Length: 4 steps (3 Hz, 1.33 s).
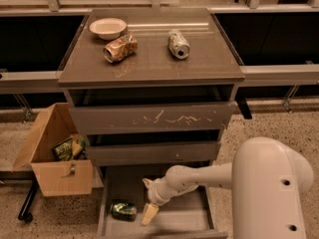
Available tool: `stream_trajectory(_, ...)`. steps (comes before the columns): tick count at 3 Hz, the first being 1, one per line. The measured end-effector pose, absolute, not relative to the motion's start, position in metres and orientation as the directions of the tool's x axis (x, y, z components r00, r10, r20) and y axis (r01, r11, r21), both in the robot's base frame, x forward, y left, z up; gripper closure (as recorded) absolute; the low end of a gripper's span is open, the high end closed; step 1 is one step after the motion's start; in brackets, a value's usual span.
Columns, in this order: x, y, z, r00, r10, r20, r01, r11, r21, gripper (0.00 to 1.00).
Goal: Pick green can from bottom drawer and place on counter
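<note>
The green can (123, 210) lies on its side on the floor of the open bottom drawer (179, 218), near its left wall. My gripper (148, 198) is inside the drawer, just right of the can and not touching it. It is open, with one finger toward the back and the other toward the front. The arm reaches in from the lower right. The counter (209, 59) is the glossy grey-brown cabinet top above.
On the counter are a white bowl (107, 28), a tan-gold can (120, 48) and a silver-white can (179, 44), both lying down. The scratched upper drawer front (149, 118) juts out over the bottom drawer. A cardboard box (57, 158) stands on the floor at the left.
</note>
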State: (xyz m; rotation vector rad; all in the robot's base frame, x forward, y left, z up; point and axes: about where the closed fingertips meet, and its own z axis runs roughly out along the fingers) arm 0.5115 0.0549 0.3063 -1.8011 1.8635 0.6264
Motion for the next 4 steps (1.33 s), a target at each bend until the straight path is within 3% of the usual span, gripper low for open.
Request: stream_trajectory(4,0.541,0.152,0.205,-0.073,-0.710,-0.700,-0.997,0.035,0.068,0.00)
